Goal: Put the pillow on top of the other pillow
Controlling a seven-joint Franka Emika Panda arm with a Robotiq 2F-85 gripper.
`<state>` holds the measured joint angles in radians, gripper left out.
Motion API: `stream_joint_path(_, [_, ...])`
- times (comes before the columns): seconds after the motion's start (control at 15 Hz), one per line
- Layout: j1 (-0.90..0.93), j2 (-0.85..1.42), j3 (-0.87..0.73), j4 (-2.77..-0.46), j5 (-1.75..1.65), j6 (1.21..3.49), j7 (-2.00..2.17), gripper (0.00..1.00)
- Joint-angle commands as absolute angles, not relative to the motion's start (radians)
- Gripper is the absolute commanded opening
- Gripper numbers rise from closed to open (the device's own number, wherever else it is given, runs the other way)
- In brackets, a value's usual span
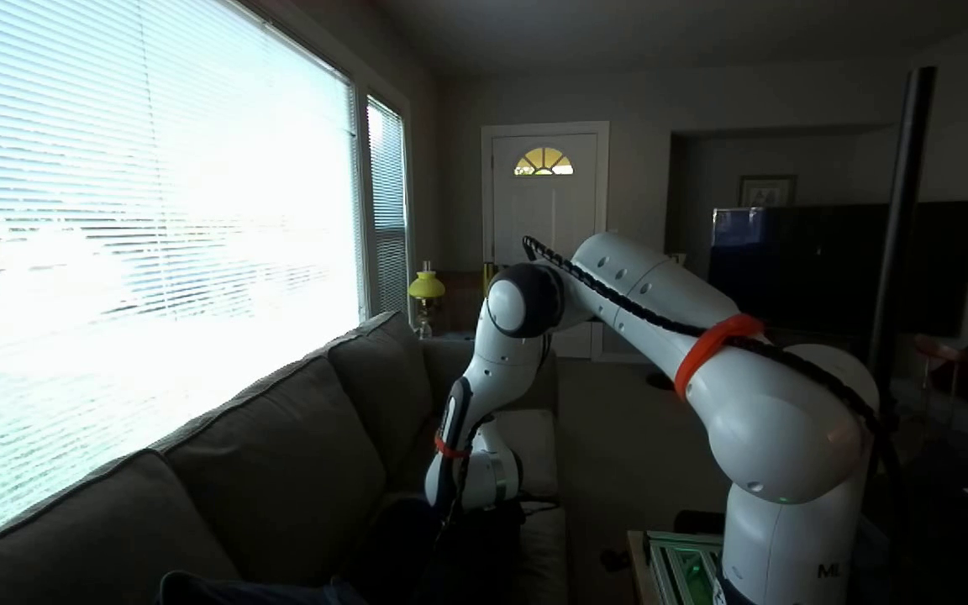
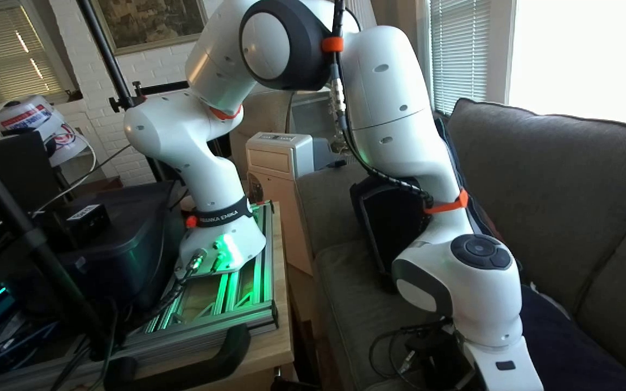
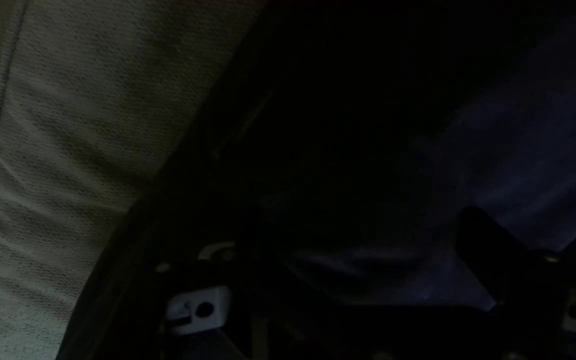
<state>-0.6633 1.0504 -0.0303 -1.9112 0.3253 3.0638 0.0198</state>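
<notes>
One navy pillow [image 3: 518, 145] below hand [image 3: 368, 230] | fingers apart | wide strip of sofa cushion [image 3: 83, 140] along pillow's edge

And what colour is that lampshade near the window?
Yellow; the lampshade shows best in an exterior view.

two pillows [image 2: 574, 347] [image 2: 389, 228], one sofa [image 2: 568, 157], one arm [image 2: 394, 108]

Both exterior views look along the couch [image 1: 278, 441] from opposing directions and share the arm [image 1: 665, 281], while the wrist view looks down close, couch at frame left.
</notes>
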Motion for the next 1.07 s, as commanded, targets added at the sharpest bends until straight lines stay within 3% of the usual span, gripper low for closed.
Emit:
stream_joint_path(0.0, [-0.672,1.119,-0.023,-1.852,0.315,3.079,0.056,0.66])
stream_joint_path(0.6, [-0.591,1.073,-0.098,-1.882,0.338,3.000,0.179,0.02])
stream_joint_path(1.0, [-0.532,1.004,-0.177,-1.894,0.340,2.817,0.241,0.03])
